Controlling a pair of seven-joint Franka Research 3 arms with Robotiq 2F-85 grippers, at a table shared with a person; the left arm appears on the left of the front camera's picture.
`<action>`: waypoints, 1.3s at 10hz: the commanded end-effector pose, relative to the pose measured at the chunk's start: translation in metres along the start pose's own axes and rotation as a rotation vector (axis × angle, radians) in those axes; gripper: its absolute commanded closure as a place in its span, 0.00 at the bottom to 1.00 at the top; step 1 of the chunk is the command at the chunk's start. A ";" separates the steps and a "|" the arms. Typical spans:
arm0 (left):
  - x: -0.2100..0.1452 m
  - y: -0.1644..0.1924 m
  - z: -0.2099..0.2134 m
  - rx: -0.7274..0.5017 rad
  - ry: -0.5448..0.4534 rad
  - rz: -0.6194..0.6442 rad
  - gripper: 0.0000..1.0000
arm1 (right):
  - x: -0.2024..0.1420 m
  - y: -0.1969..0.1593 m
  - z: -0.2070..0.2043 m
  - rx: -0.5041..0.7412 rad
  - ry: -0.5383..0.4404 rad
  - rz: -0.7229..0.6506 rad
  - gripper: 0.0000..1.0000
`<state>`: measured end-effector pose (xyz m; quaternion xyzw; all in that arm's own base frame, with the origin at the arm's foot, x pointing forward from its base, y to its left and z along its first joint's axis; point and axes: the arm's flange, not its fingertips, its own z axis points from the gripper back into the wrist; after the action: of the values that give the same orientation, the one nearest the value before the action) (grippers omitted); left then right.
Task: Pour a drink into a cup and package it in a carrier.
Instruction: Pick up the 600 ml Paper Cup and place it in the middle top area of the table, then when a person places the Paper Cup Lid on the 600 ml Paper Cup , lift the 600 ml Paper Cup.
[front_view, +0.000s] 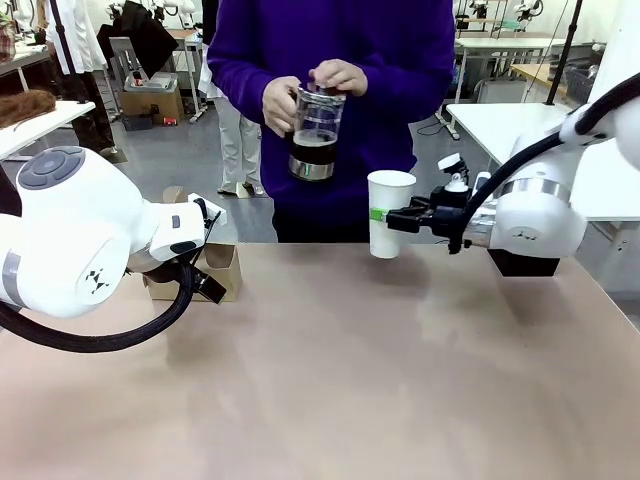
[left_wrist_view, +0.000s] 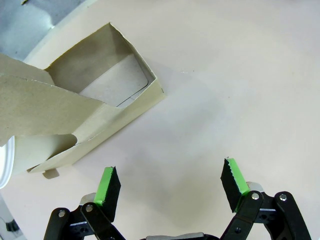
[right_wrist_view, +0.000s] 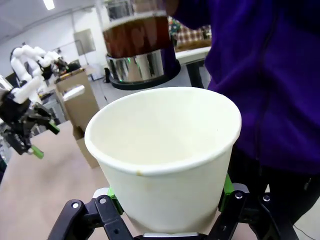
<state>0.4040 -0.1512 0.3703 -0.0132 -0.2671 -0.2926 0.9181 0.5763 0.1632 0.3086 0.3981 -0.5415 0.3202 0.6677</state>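
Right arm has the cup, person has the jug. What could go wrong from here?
The open paper cup is pinched by the right hand; it could buckle once filled. The glass jug is not yet over the cup, so pouring may splash the hand. The cardboard carrier sits across the table; a lidless full cup could slosh on the way.

A: What is being covered at the far left edge of the desk (front_view: 350, 380)?
B: The left arm (front_view: 90, 235) is blocking most of the carrier (front_view: 224, 272); in the left wrist view the picture's left edge is cutting it off.
A: And on the right?
B: The cup (right_wrist_view: 165, 165) is hiding nearly all of the pads (right_wrist_view: 226, 187) of the right gripper (right_wrist_view: 169, 197), and the top edge is cropping the jug (right_wrist_view: 137, 45).
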 end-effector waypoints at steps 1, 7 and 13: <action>0.000 0.000 0.000 -0.001 -0.001 0.000 0.00 | -0.009 -0.007 -0.012 -0.045 -0.018 0.019 0.20; 0.000 0.000 0.000 -0.001 -0.001 0.000 0.00 | -0.016 -0.008 -0.007 -0.007 0.002 -0.016 0.20; 0.000 0.000 0.000 -0.001 -0.001 0.000 0.00 | -0.016 -0.008 -0.007 -0.007 0.002 -0.016 0.20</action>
<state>0.4040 -0.1512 0.3702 -0.0132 -0.2670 -0.2927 0.9181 0.5838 0.1642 0.2886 0.4032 -0.5385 0.3149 0.6695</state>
